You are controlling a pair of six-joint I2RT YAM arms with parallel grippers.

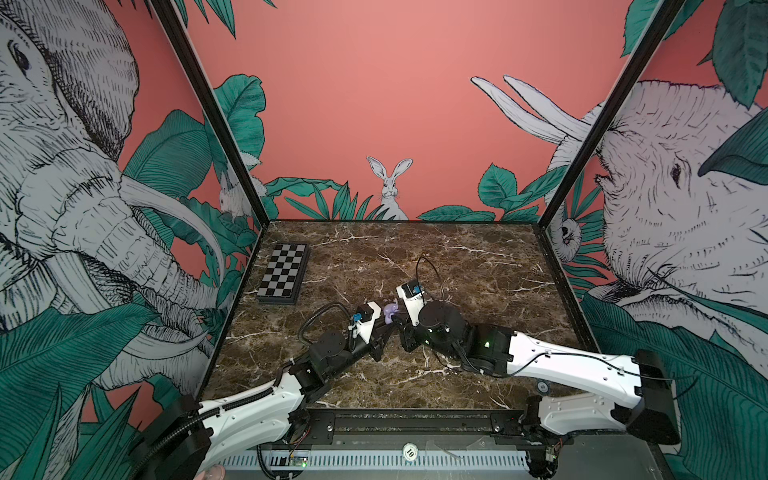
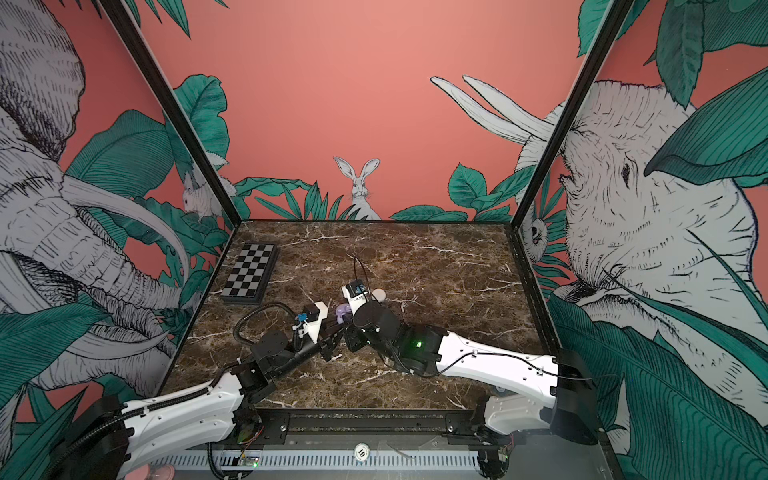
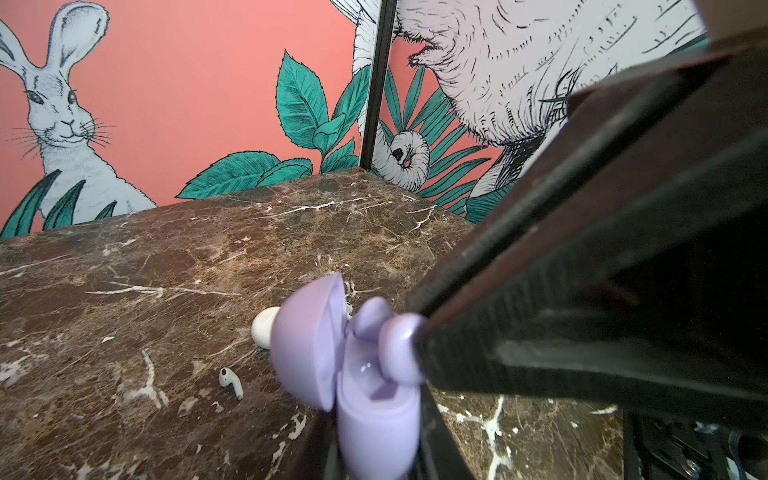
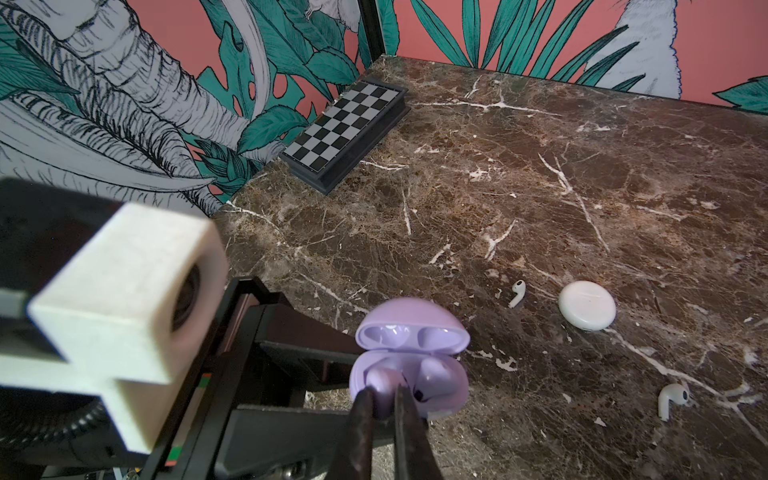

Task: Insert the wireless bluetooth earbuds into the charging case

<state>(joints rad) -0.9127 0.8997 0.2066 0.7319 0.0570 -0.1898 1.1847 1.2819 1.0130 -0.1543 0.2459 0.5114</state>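
Chessboard (image 1: pixel 283 273): lying flat at the far left of the marble table (image 1: pixel 478 266).
Left gripper (image 3: pixel 380 440): clamping the base of the lilac case (image 4: pixel 451 397), whose lid is standing open.
Right gripper (image 4: pixel 383 392): pinching a lilac earbud (image 4: pixel 382 380) at one well of that case; a second lilac earbud (image 4: pixel 434 372) is sitting in the neighbouring well.
White case (image 4: pixel 587 304): lying closed on the marble.
White earbud (image 4: pixel 517 291): lying loose near the white case.
Second white earbud (image 4: pixel 671 399): lying loose, farther off.
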